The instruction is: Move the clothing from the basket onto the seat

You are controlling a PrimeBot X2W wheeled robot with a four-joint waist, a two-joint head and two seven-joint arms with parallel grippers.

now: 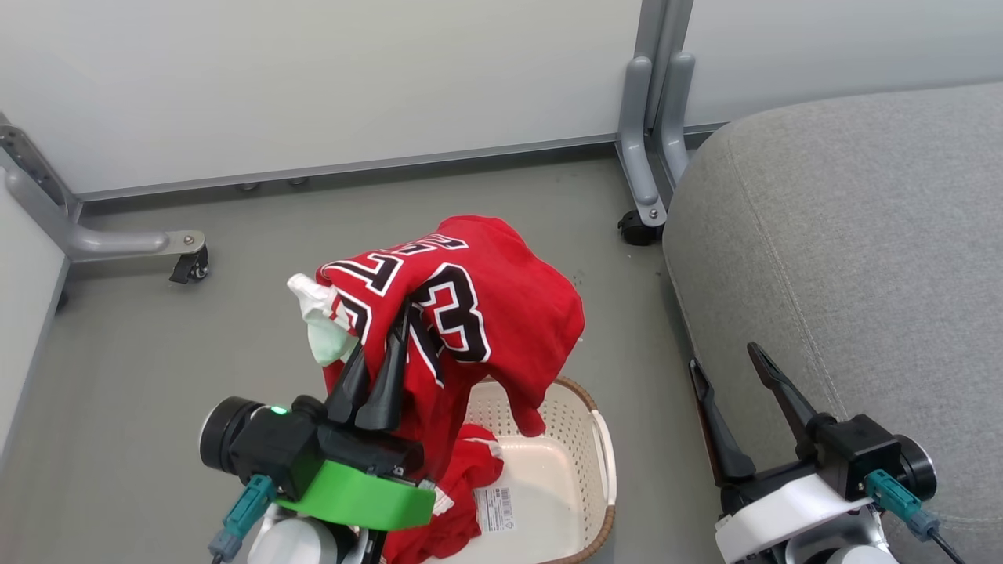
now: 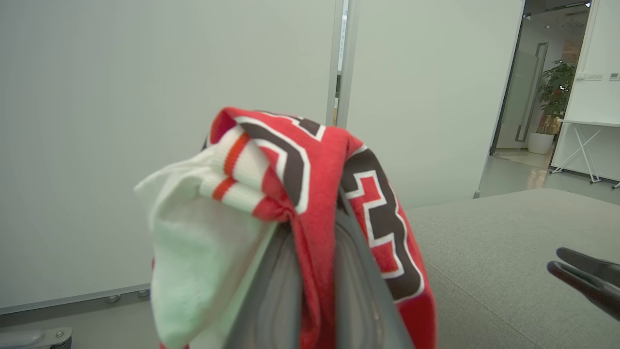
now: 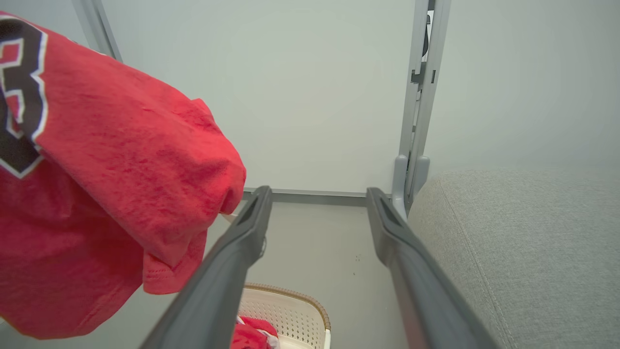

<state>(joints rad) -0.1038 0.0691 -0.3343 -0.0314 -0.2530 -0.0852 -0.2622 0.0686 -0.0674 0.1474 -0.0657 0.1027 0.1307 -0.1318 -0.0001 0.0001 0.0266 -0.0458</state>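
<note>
The clothing is red. A jersey (image 1: 501, 290) with a black-and-white 23 hangs lifted above the basket (image 1: 603, 446), and my left gripper (image 1: 384, 333) is shut on it near the white trim. In the left wrist view the jersey (image 2: 319, 160) drapes over that gripper's (image 2: 315, 218) fingers. A second red garment (image 1: 470, 470) lies in the cream perforated basket (image 3: 290, 310). The big grey seat (image 1: 846, 258) stands to the right. My right gripper (image 1: 722, 356) is open and empty beside the seat's edge, with its fingertips (image 3: 264, 194) spread wide and the jersey (image 3: 106, 160) to its left.
Pale partition walls close the back and left. Their grey metal feet with castors (image 1: 642, 227) (image 1: 188, 266) stand on the grey floor. The left wrist view shows the seat (image 2: 508, 242), my right gripper (image 2: 554, 259) at the right edge, and a doorway with a plant (image 2: 557, 92).
</note>
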